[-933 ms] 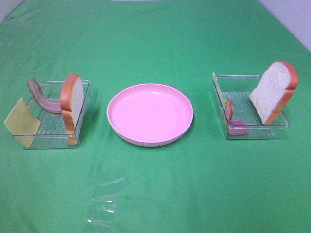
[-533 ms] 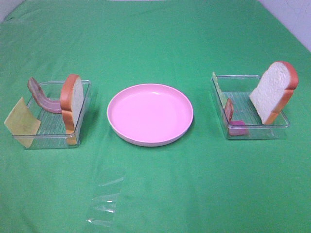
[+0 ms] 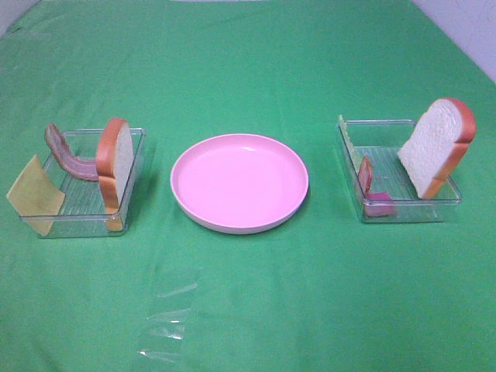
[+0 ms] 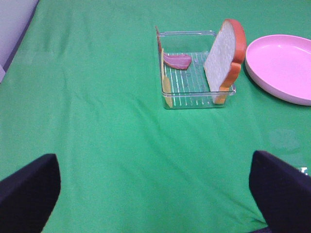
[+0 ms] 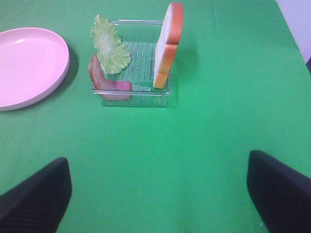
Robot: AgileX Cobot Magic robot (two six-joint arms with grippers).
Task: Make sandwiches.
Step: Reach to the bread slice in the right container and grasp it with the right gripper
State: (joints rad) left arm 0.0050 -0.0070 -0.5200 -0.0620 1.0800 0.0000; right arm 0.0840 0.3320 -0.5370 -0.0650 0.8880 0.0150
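Step 1, nothing picked yet. Left gripper (image 4: 153, 167) and right gripper (image 5: 158, 167) spread wide, empty. Left bread slice (image 4: 224, 53) stands in its tray (image 4: 194, 103) well ahead of left fingers (image 4: 29, 194); right bread slice (image 5: 167, 41) likewise ahead of right fingers (image 5: 279, 191). Next, prob.: pinch 1 slice's crust, carry to pink plate (image 3: 239, 226).

pink plate (image 3: 239, 183): ahead of left gripper (image 4: 155, 199), toward its right | left clear tray (image 4: 194, 102): straight ahead of left gripper | right clear tray (image 5: 146, 100): ahead of right gripper (image 5: 158, 199) | clear plastic scrap (image 3: 167, 319): flat on green cloth (image 3: 248, 62), nearer left gripper
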